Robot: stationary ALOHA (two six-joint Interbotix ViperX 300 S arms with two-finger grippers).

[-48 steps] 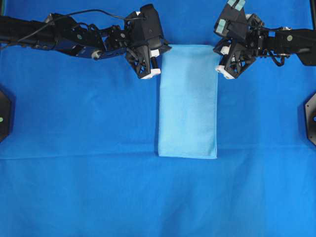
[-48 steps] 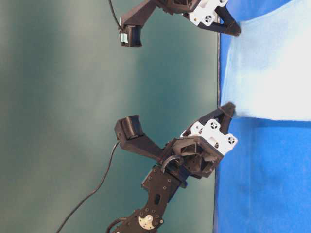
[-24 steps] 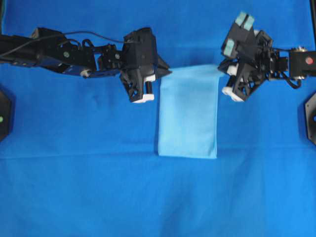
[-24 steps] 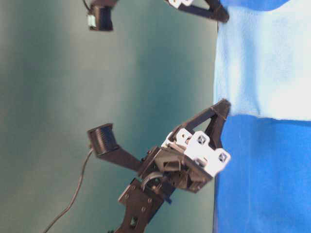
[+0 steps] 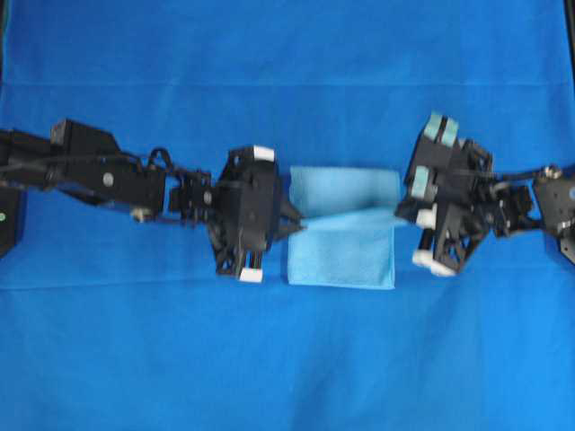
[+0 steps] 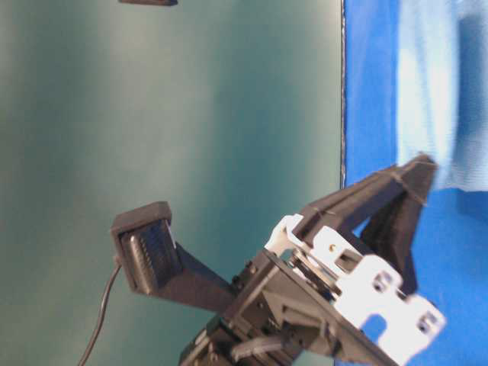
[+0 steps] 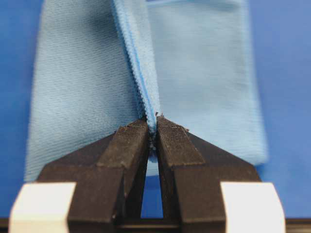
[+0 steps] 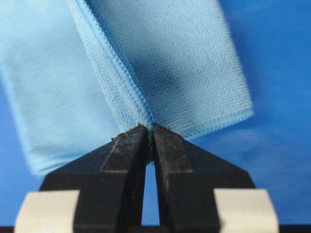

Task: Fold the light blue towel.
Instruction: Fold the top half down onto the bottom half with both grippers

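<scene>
Between the fingertips of the left gripper [image 7: 151,127], seen from the left wrist camera, the hemmed edge of the light blue towel [image 7: 204,82] is pinched, the two black fingers [image 7: 127,145] pressed together on the cloth. From that pinch the stitched hem rises away from the gripper as a raised ridge, with towel lying to either side of it on the royal-blue table covering [image 7: 286,73].

Similarly, in the right wrist view the right gripper [image 8: 147,130] is clamped on the opposite towel edge, a doubled hem running away from its tips and the cloth beyond it partly shadowed.

Overhead, the left gripper [image 5: 296,226] meets the towel [image 5: 346,256] at the towel's left edge, and the right gripper [image 5: 402,213] meets it at the right edge. Between the two grippers a lifted band of towel spans across; lower layers lie flat on the table covering [image 5: 287,359] nearer the camera's bottom edge, and further cloth lies beyond the band.

At table level, the left gripper's fingers [image 6: 396,206] reach the towel [image 6: 427,91]; contact there is blurred.
</scene>
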